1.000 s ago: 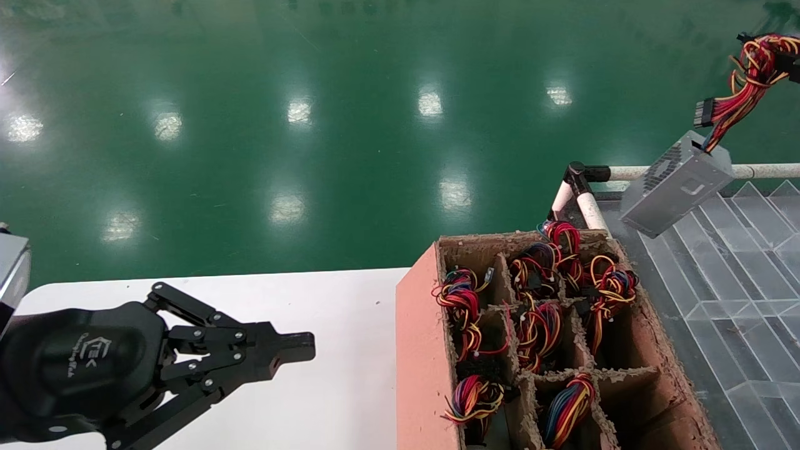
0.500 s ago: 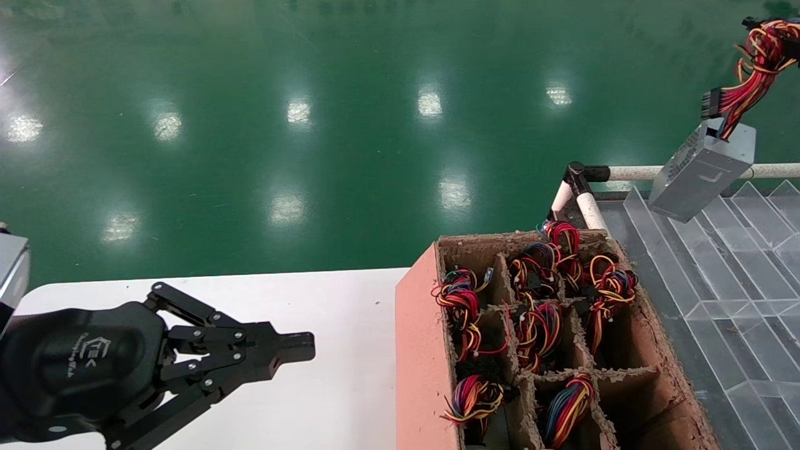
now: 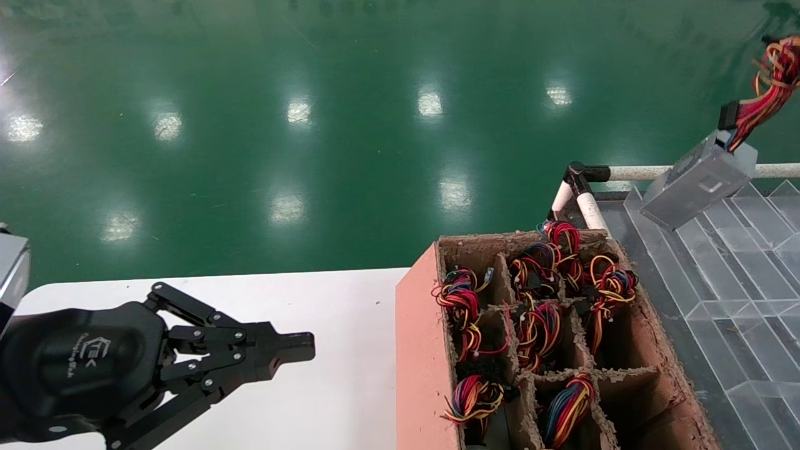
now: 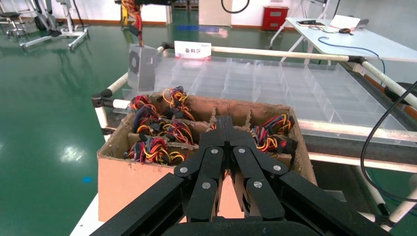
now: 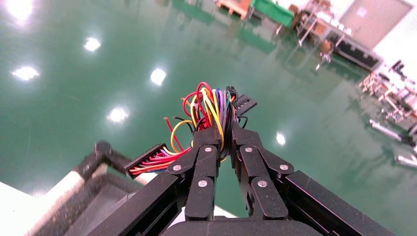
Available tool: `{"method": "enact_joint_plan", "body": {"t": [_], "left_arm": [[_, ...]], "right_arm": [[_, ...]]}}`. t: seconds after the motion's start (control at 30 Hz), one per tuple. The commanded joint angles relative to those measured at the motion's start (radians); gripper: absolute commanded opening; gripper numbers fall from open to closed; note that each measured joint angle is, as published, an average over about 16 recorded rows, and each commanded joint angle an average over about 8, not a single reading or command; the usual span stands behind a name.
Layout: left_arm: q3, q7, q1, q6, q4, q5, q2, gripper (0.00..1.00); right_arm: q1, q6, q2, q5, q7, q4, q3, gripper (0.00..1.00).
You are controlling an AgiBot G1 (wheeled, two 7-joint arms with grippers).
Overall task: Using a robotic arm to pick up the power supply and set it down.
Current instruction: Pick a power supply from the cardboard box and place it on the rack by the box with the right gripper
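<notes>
Only the wrist views show the right gripper (image 5: 219, 129) clamping the power supply (image 3: 697, 181) wires.

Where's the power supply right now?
Head view, far right: the power supply hangs by its wires from the right end effector, above the clear tray's rail corner.

Glossy green floor (image 3: 350, 144) with bright ceiling-light reflections. White tabletop (image 3: 337, 350) under the left end effector (image 3: 294, 348). Beyond that end effector, a pipe-framed rack (image 4: 275, 50) with clear plastic dividers (image 4: 275, 81) and a white sign with red characters (image 4: 192, 49). Farther back past the rack: white table (image 4: 344, 42) with cables, red cabinet (image 4: 273, 17), white wall with orange baseboard, metal stands on the floor.
</notes>
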Motion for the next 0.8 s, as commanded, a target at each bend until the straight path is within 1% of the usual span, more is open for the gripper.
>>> {"method": "enact_joint_plan", "body": {"t": [0.03, 0.23, 0.8], "left_arm": [[0.000, 0.000, 0.000, 0.000, 0.000, 0.000, 0.000, 0.00], [0.000, 0.000, 0.000, 0.000, 0.000, 0.000, 0.000, 0.00], [0.001, 0.001, 0.000, -0.001, 0.000, -0.001, -0.001, 0.00]], "right_arm": [[-0.002, 0.009, -0.002, -0.008, 0.002, -0.009, -0.005, 0.00], [-0.009, 0.053, -0.013, -0.009, 0.012, -0.019, -0.007, 0.00], [0.010, 0.176, -0.069, -0.029, -0.009, -0.002, -0.020, 0.00]]}}
